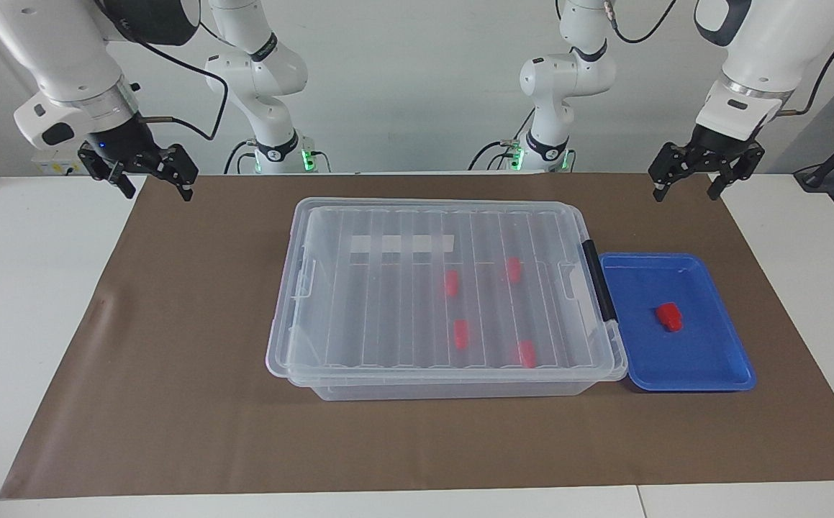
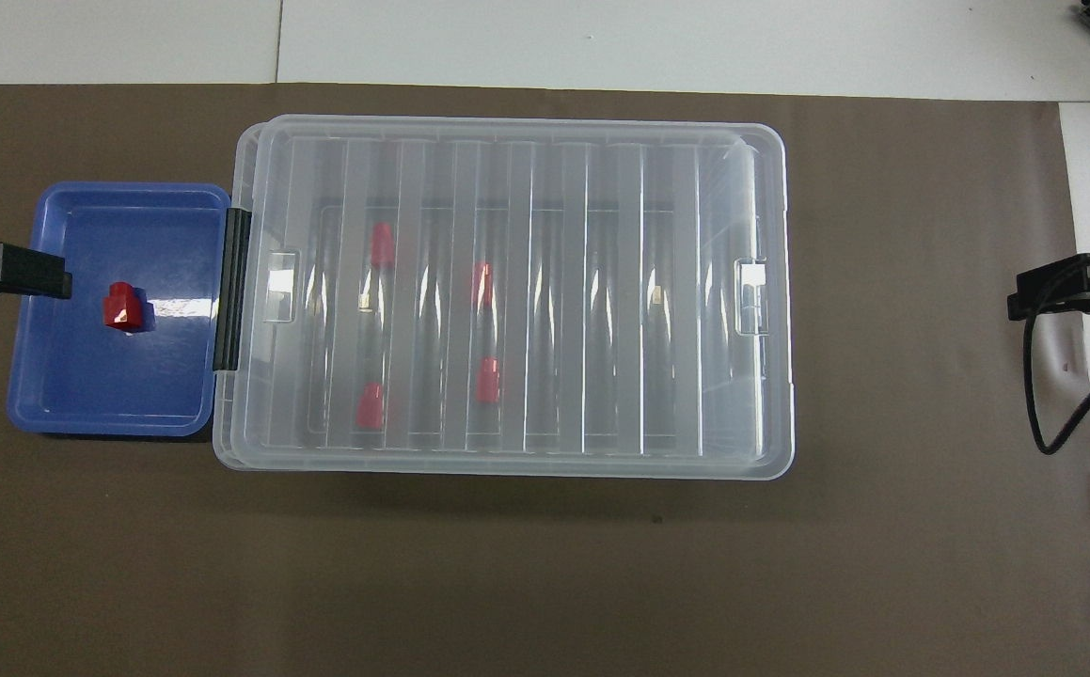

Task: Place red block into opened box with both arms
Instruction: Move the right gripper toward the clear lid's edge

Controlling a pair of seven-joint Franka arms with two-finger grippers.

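Note:
One small red block lies in a shallow blue tray. Beside it, mid-mat, stands the clear box. Its ribbed lid is on, and a black latch sits at the tray end. Several more red blocks show through the lid. My left gripper hangs open and empty, high over the mat at the left arm's end. My right gripper hangs open and empty over the mat's edge at the right arm's end.
A brown mat covers most of the white table. The tray touches the box's latch end. Black cables trail from both wrists.

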